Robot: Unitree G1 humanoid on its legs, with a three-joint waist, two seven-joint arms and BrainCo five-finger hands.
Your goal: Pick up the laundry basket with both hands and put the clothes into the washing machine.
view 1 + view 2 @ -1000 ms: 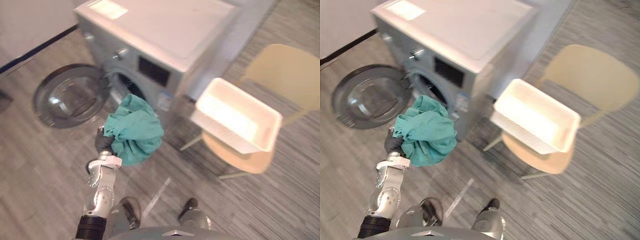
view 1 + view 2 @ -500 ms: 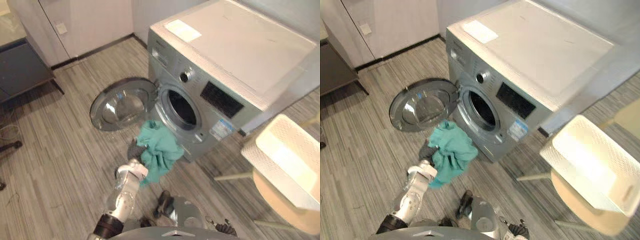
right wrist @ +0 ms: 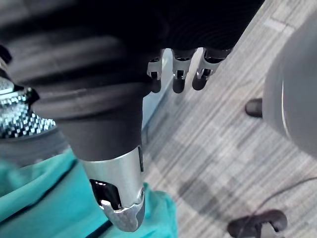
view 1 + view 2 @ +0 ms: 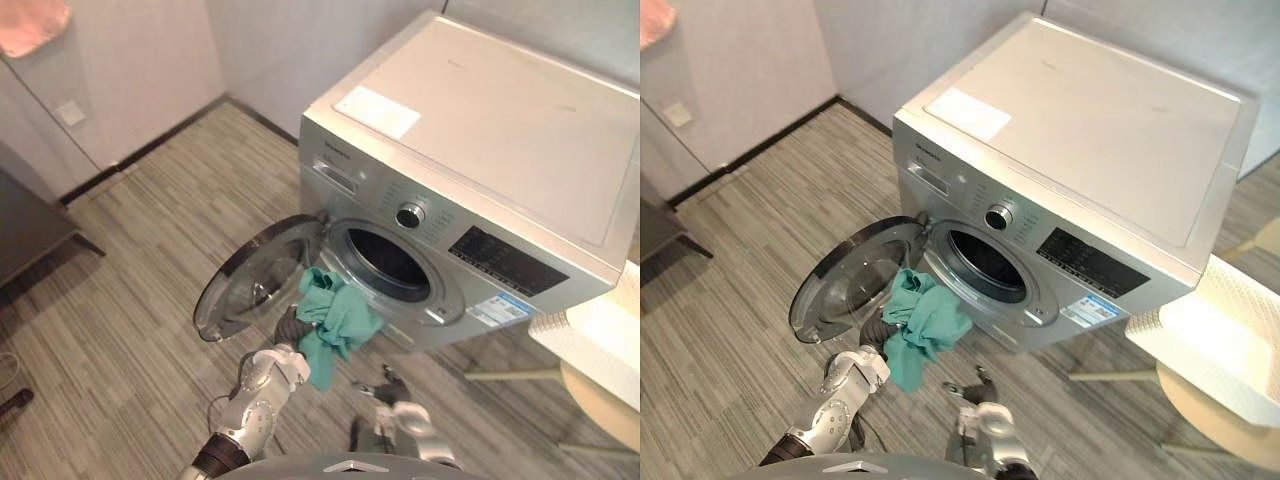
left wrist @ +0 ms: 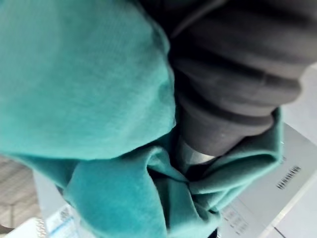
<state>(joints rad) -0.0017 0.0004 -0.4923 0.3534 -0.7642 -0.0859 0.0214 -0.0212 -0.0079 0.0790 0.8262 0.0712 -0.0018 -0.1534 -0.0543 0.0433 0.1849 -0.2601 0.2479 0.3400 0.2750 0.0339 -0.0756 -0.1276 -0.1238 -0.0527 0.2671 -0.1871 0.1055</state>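
A teal garment (image 4: pixel 335 320) hangs bunched in my left hand (image 4: pixel 290 328), whose fingers are curled into the cloth (image 5: pixel 89 99). It hangs just below and in front of the round drum opening (image 4: pixel 390 265) of the silver washing machine (image 4: pixel 480 120), beside its open door (image 4: pixel 255 280). My right hand (image 4: pixel 975 388) is low beside the garment, its fingers (image 3: pixel 178 74) relaxed and holding nothing. The white laundry basket (image 4: pixel 1220 340) rests on a beige chair (image 4: pixel 1225 415) to the right of the machine.
The machine's door swings out to the left over the grey striped floor (image 4: pixel 150 200). A dark piece of furniture (image 4: pixel 25 235) stands at the far left by the wall. A pink cloth (image 4: pixel 30 25) hangs at the top left.
The camera has swung left and nearer to the machine. My left hand has carried the teal garment close to the drum opening. My right hand has come into view below.
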